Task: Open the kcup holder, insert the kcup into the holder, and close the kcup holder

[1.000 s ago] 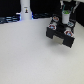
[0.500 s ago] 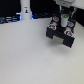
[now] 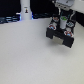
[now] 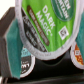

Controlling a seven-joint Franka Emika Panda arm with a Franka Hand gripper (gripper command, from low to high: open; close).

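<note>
White table [image 3: 25,55]: a wide, pale surface that is filling most of the exterior view.
Black boxy kcup holder [image 3: 61,34]: it is sitting toward the exterior view's right with its tray of round pod slots lying exposed, so the opening step looks done.
Robot gripper [image 3: 64,12]: it is hanging directly over the tray, having come down a little in the past second.
Grip: the fingers are showing on either side of the lid in the wrist view. The pod is hanging in the air, so the gripper is judged to be clamping it.
Green-topped white kcup [image 4: 45,22]: it is tilting just above the slots, not yet seated.
Neighbouring pods: a teal-lidded pod [image 4: 22,62] and an orange-rimmed pod [image 4: 77,52] are already occupying slots.
Meaning: insertion is getting under way, and closing is still waiting.
</note>
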